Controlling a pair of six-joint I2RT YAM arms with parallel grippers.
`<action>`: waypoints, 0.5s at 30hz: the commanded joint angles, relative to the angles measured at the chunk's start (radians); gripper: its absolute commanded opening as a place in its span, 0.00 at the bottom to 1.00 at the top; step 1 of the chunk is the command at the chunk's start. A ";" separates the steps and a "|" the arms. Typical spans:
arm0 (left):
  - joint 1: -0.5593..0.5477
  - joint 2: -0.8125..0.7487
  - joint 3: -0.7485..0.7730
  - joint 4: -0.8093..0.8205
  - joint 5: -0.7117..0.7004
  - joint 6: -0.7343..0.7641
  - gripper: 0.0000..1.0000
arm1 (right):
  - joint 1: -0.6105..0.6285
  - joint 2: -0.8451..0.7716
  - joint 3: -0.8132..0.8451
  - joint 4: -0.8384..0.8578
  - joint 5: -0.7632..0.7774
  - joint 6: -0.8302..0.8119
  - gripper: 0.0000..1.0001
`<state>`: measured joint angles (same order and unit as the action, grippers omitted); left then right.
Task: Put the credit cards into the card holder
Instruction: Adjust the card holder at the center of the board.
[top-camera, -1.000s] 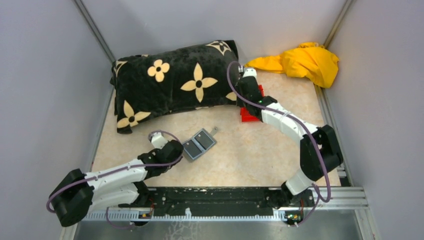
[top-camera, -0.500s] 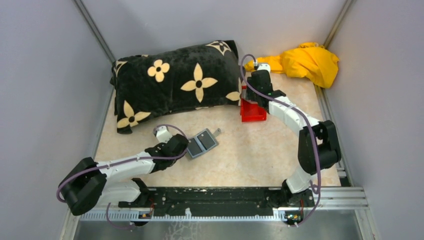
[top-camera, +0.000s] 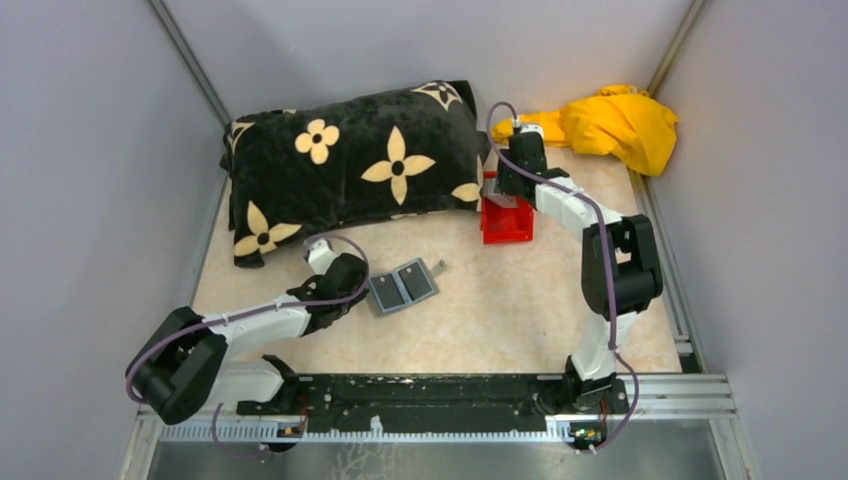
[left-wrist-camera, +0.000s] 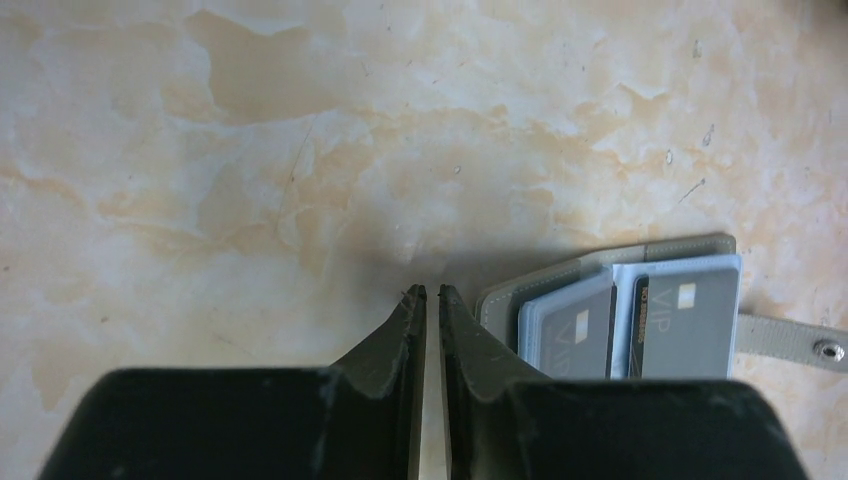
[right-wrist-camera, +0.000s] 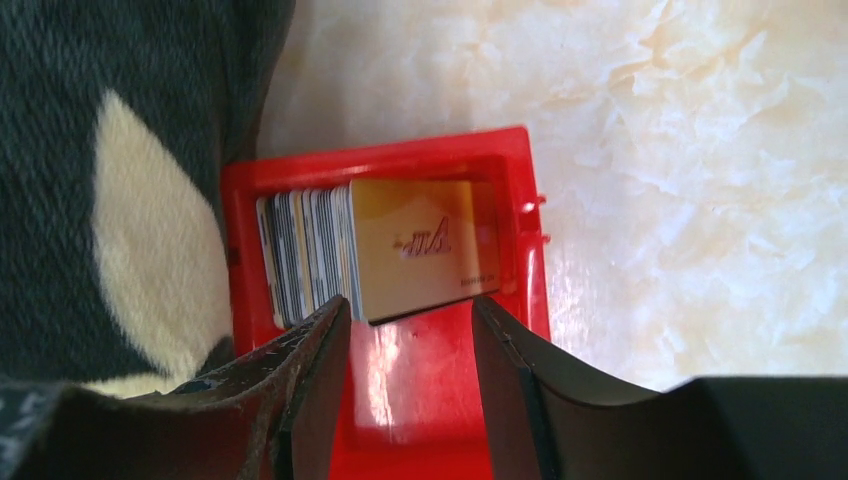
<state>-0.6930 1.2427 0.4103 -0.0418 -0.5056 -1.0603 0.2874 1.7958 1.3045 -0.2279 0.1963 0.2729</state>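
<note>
As the card holder (top-camera: 403, 288) lies open mid-frame on the surface (top-camera: 480, 325), the left claw (top-camera: 362, 283) sits just left of it. Left wrist: that claw is narrow and empty. Right wrist: the right claw (right-wrist-camera: 410, 300) stands wide over credit cards (right-wrist-camera: 405, 250) in a red bin (right-wrist-camera: 500, 150).

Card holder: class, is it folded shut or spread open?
Spread open. The card holder lies flat, both panels side by side, with cards showing in its pockets.
</note>
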 joint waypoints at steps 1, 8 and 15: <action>0.029 0.049 0.012 0.012 0.050 0.066 0.17 | -0.027 0.027 0.094 0.037 -0.041 0.009 0.49; 0.042 0.084 0.017 0.045 0.074 0.087 0.19 | -0.047 0.090 0.146 0.017 -0.076 0.014 0.53; 0.049 0.074 0.017 0.040 0.077 0.099 0.27 | -0.047 0.084 0.111 0.046 -0.097 0.014 0.55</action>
<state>-0.6533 1.3025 0.4316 0.0525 -0.4553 -0.9913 0.2474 1.8950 1.4078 -0.2321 0.1200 0.2821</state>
